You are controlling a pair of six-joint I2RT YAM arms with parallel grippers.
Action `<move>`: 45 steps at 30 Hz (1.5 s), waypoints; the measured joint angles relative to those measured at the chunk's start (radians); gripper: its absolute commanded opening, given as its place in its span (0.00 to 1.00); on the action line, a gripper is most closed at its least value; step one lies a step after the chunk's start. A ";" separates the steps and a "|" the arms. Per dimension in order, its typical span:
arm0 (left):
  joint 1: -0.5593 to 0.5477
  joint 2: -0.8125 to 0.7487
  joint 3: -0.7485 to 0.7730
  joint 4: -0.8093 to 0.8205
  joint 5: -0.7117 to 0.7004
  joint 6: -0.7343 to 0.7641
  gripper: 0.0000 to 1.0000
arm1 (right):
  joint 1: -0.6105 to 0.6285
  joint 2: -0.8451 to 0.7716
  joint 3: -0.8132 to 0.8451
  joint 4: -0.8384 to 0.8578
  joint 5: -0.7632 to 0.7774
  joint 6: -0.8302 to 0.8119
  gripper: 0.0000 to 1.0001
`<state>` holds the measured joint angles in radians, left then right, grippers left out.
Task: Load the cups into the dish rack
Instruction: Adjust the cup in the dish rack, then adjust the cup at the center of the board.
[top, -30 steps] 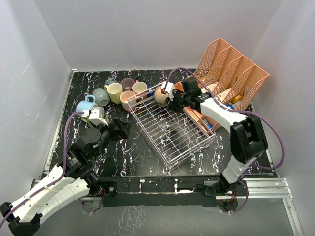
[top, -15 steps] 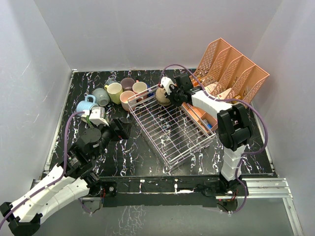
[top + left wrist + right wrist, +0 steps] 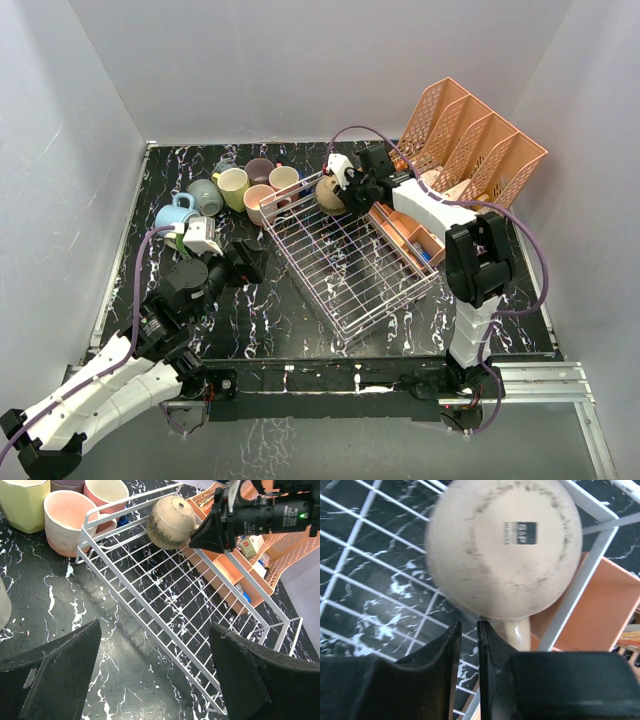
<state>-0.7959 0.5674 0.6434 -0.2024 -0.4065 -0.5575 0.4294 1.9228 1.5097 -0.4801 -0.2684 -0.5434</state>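
The dish rack (image 3: 352, 272) (image 3: 165, 580) lies slantwise mid-table. A tan cup (image 3: 328, 195) (image 3: 170, 515) (image 3: 505, 545) rests in its far corner, base turned toward the right wrist camera, handle (image 3: 517, 630) pointing down beside the right finger. My right gripper (image 3: 347, 192) (image 3: 468, 625) sits just under the cup's edge, shut to a thin slit with nothing in it. Several more cups stand left of the rack: light blue (image 3: 175, 213), grey-blue (image 3: 205, 196), yellow (image 3: 233, 187) (image 3: 22, 500), pink (image 3: 260, 203) (image 3: 67, 522). My left gripper (image 3: 250, 262) (image 3: 155, 630) hangs open above bare table by the rack's near-left rail.
A salmon-pink lattice file organiser (image 3: 470, 140) stands at the back right. An orange tray (image 3: 405, 235) (image 3: 240, 575) with small items lies along the rack's right side. White walls enclose the table on three sides.
My right arm has folded in, its elbow swinging toward the rack, while the gripper stayed by the tan cup in the far corner. The left arm barely shifted.
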 measured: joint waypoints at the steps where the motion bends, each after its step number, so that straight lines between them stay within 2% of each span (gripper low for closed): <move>1: 0.000 0.001 0.000 0.000 0.000 0.003 0.87 | -0.001 -0.007 -0.001 -0.006 -0.021 -0.005 0.27; 5: 0.000 0.020 0.021 -0.024 -0.006 0.038 0.87 | -0.005 -0.086 -0.035 -0.040 -0.135 -0.024 0.31; 13: 0.000 0.192 0.216 -0.179 -0.076 0.170 0.87 | -0.049 -0.320 -0.081 -0.096 -0.423 -0.032 0.41; 17: 0.000 0.315 0.311 -0.283 -0.127 0.222 0.89 | -0.107 -0.446 -0.162 -0.087 -0.595 -0.028 0.50; 21: 0.015 0.404 0.346 -0.351 -0.156 0.269 0.89 | -0.165 -0.544 -0.274 -0.058 -0.714 -0.010 0.51; 23: 0.064 0.436 0.352 -0.368 -0.122 0.299 0.89 | -0.196 -0.569 -0.321 -0.037 -0.762 0.003 0.52; 29: 0.391 0.536 0.397 -0.387 0.101 0.370 0.83 | -0.277 -0.593 -0.442 0.056 -0.860 0.076 0.53; 31: 0.455 0.592 0.429 -0.402 0.132 0.391 0.82 | -0.297 -0.599 -0.470 0.089 -0.884 0.097 0.54; 38: 0.538 0.846 0.500 -0.452 0.146 0.470 0.81 | -0.327 -0.626 -0.521 0.163 -0.937 0.132 0.54; 45: 0.586 0.937 0.502 -0.481 0.190 0.510 0.59 | -0.334 -0.626 -0.542 0.176 -0.955 0.132 0.54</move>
<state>-0.2100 1.5047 1.1450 -0.6838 -0.2161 -0.0475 0.0956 1.2968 0.9672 -0.3038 -1.2232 -0.4110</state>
